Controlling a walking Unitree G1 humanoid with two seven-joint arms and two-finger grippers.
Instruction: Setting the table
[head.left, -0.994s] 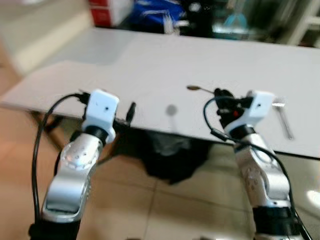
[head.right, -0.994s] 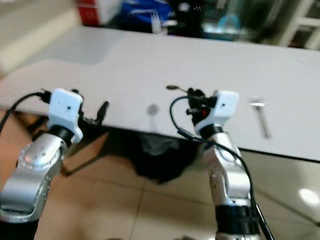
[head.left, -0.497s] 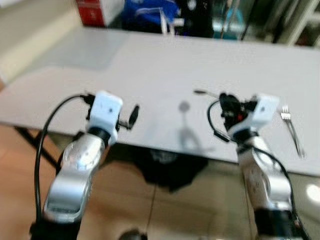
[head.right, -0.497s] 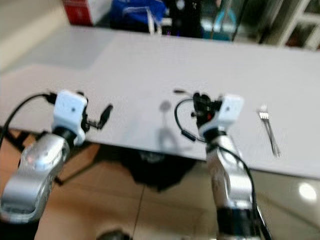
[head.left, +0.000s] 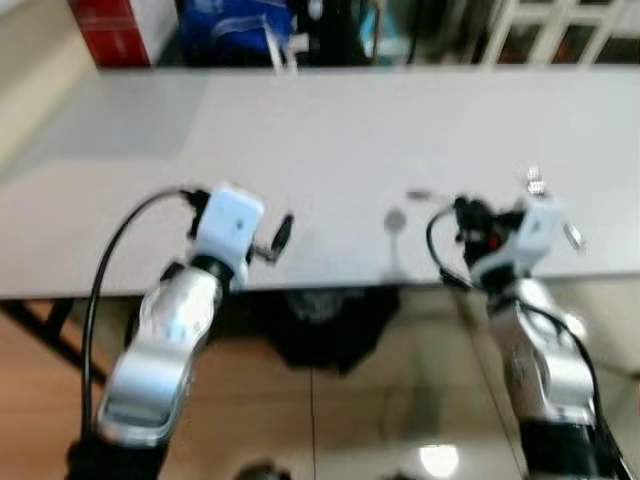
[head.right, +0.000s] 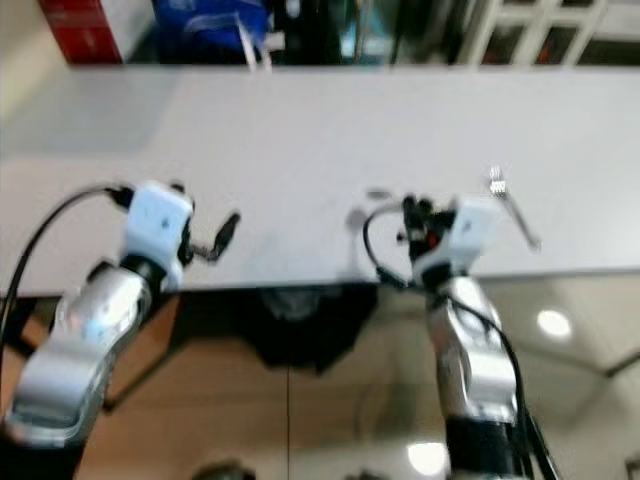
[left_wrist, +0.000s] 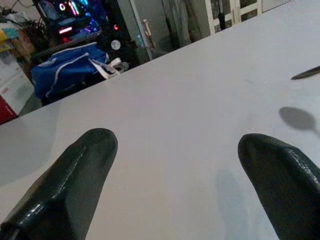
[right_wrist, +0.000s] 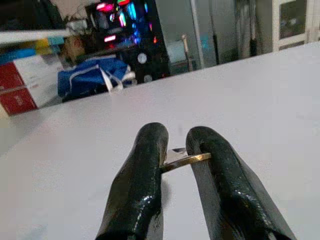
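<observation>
Where the view begins, nearest the robot, tan tiled floor (head.left: 350, 400) and a dark shape under the table edge are seen between the two silver arms, blurred. One long white table (head.left: 330, 130) spans the scene ahead. The left gripper (left_wrist: 175, 165) hovers just over the near edge of the table, its jaws spread wide with bare tabletop between them and nothing held. The right gripper (right_wrist: 175, 165) is raised over the near part of the table further right, its jaws pressed close and pinching one thin gold-coloured metal utensil (right_wrist: 182, 159) crosswise between the black fingers (right_wrist: 140, 190); in the head views its small end (head.left: 417, 196) projects past the gripper toward the robot's left, above a round shadow on the table. One fork (head.right: 510, 205) lies flat on the table just beyond and to the right of the right gripper, apart from it, tines pointing away from the robot. No other object on the table lies between either gripper and the far side. Past the far edge stand one blue bag (head.left: 230, 25) and one red box (head.left: 105, 30), with a dark unit showing coloured lights (right_wrist: 125, 12) and pale doors further off.
</observation>
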